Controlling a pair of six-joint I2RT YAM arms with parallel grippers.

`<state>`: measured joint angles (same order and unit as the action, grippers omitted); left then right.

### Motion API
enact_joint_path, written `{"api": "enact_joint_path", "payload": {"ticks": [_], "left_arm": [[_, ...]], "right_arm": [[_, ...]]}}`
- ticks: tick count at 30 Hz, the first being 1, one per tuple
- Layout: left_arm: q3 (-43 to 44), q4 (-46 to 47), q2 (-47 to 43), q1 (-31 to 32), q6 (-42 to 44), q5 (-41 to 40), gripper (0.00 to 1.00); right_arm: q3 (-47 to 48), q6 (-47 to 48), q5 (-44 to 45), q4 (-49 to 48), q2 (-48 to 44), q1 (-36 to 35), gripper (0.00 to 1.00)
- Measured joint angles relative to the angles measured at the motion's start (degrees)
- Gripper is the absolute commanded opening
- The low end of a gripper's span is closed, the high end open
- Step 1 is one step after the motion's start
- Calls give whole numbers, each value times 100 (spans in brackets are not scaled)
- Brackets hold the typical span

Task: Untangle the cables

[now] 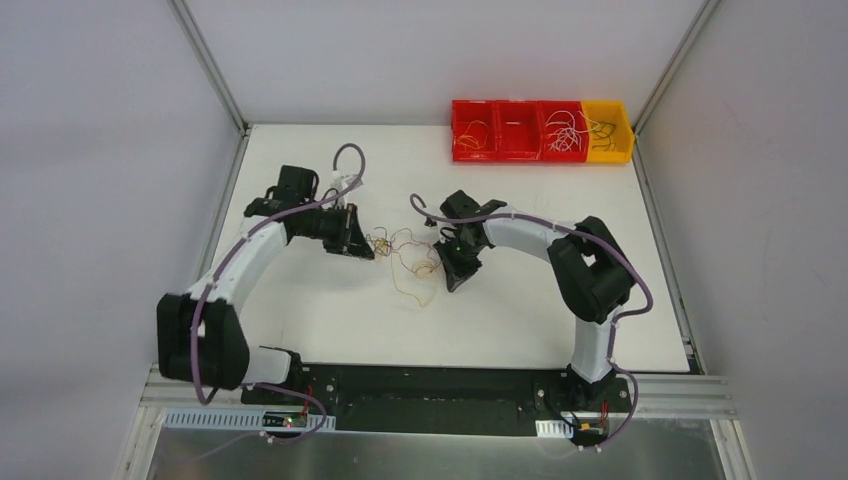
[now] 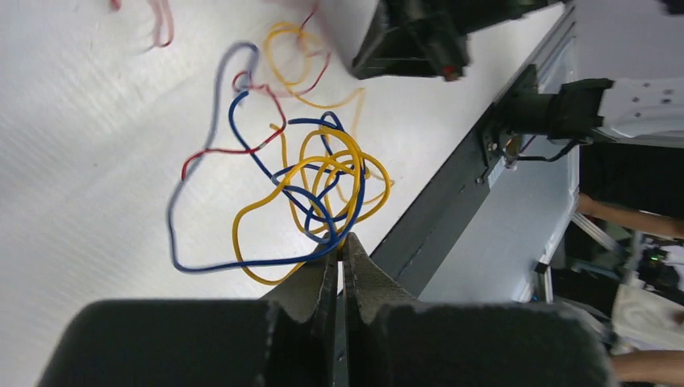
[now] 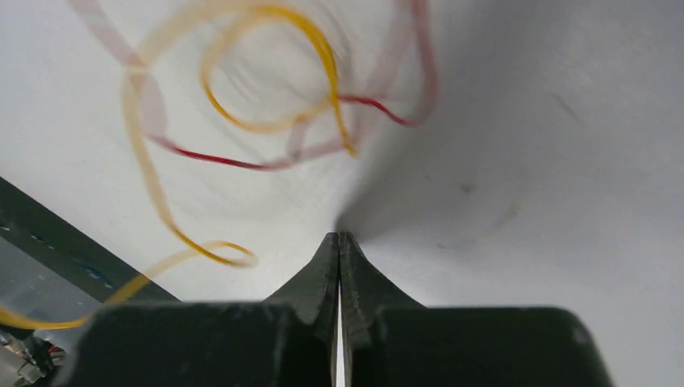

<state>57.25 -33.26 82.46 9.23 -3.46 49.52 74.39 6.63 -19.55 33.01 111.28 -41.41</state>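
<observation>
We're pinching the cables (image 2: 323,173) in the left gripper (image 2: 342,246); the right gripper (image 3: 339,240) is clenching on nothing, so it's needing one loose loop before we're pulling apart slowly

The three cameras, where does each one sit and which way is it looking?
Top external: above and behind the bases, looking down on the table; the left arm and right arm show, the cables between them.
Left wrist: on the left arm, looking along its left pincer, shut on the cables' blue and yellow strands.
Right wrist: on the right arm, looking past its shut right pincer at blurred red and yellow strands.
Shared: both wrist views see that tangle, from opposite sides.
</observation>
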Motion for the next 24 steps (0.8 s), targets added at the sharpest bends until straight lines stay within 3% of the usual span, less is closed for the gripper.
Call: {"api": "enact_joint_path", "payload": {"ticks": [2,3,4,7,10,13,19,24], "left_arm": [[66,0,-645,-33,-7,114,0],[127,2,-933,-37,-24,181,0],[197,2,-1154,-35,-50,286,0],[374,2,-1427,-31,-232,588,0],[474,-4,-1346,-31,-470,901,0],[581,-11,-1169,-28,-675,1211,0],[804,-4,-1091,98,-813,1770,0],[813,-9,-1204,363,-737,2063,0]], "right_arm": [[-205,192,125,66,-188,173,1],[-286,304,181,122,-275,269,9],[-328,380,190,186,-341,341,20],[-319,557,-35,407,-592,601,63],[31,634,-570,636,-1021,741,85],[450,577,-1128,472,-1556,732,86],[1714,345,-2177,175,-1980,691,62],[1969,417,-2612,251,-1856,721,67]]}}
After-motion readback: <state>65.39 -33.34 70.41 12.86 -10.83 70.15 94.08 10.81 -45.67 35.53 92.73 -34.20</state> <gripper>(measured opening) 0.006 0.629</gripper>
